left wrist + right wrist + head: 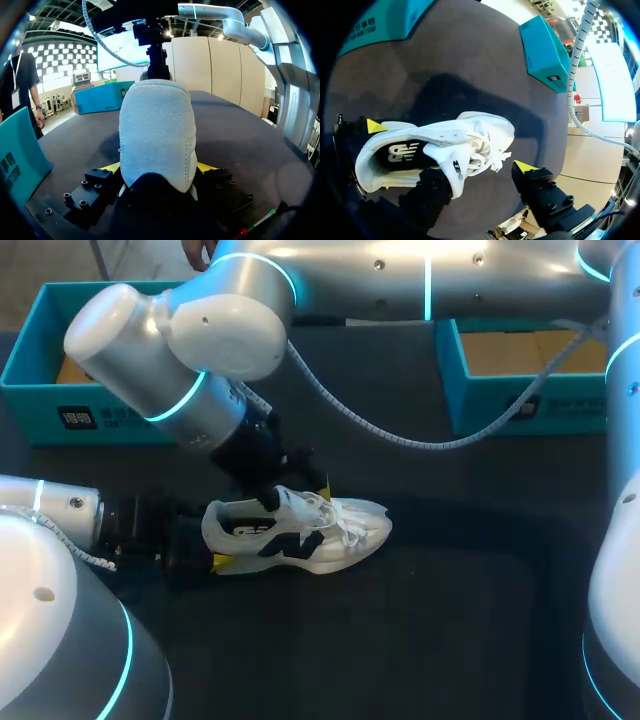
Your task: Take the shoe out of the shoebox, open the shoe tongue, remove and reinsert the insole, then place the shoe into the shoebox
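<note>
Two arms share one white shoe (310, 530) at the middle of the dark worktop (450, 600), out of its box with the toe pointing right. At far left stands a teal shoebox (40, 408), open, with brown card showing inside and a dark printed label on its front wall. Nearer and just to its right, the left end effector (158, 169) comes in low from the left and is clamped on the shoe's heel, a yellow tip pressed against each side. Over the shoe's collar, the right end effector (485, 174), on an arm reaching across from the far right, stands wide. One of its fingers is down in the mouth of the shoe by the tongue, its tip hidden; the other hangs free beside the laces (485, 150), gripping nothing. The dark insole (402, 152) lies in place inside and bears a white logo. At far right sits a second teal box (500, 405), also open, with a label on its front. The step in hand looks to be opening the tongue, with the insole not yet drawn. The next move likely calls for the right fingers to narrow on the tongue and pull it open while the left steadies the heel. Print on both boxes is visible but not transcribed here.
</note>
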